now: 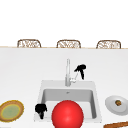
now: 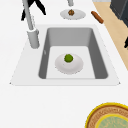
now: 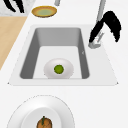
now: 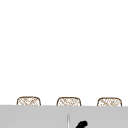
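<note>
Two hands: right hand at faucet handle; left hand idle.

The tall grey metal faucet stands upright at the back rim of the sink, its thin spout rising straight from a thicker cylindrical base. A short side lever juts from that base toward the right hand, whose fingers point down and reach the lever, touching or just above it; the contact cannot be told for sure. In the right side view the faucet's stem rises just beside the fingers, on the sink side of them.
</note>
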You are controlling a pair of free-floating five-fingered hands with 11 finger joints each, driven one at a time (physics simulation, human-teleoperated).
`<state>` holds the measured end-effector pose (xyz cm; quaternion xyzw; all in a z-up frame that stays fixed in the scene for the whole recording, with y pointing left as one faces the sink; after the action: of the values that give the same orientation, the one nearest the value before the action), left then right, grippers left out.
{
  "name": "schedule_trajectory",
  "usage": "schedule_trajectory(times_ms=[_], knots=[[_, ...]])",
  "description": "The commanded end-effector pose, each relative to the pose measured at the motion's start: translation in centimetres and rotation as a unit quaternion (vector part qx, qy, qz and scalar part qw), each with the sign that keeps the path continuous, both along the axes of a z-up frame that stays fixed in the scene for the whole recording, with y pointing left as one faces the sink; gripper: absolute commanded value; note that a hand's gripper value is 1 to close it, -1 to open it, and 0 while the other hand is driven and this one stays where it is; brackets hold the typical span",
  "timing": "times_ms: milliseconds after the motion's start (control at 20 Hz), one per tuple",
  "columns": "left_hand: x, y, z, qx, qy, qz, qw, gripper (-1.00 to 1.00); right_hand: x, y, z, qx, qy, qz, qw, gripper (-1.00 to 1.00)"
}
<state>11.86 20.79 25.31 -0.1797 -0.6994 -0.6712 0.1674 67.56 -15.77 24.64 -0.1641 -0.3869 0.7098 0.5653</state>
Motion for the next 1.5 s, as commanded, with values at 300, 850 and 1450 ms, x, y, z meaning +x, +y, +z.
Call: schedule_trajectory(times_ms=[300,850,1450], knots=[[0.0,0.0,0.0,0.0,0.0,0.0,1.0,0.0,-4.6,-1.5,0.1,-0.018,-0.006,-0.047,0.9987,-1.0],[0.0,0.0,0.0,0.0,0.0,0.0,1.0,0.0,-10.6,-1.6,-0.5,-0.048,-0.064,-0.061,0.9949,-1.0],[0.0,0.0,0.0,0.0,0.0,0.0,1.0,0.0,-18.5,-2.2,-1.3,-0.051,-0.068,-0.067,0.9941,-1.0]])
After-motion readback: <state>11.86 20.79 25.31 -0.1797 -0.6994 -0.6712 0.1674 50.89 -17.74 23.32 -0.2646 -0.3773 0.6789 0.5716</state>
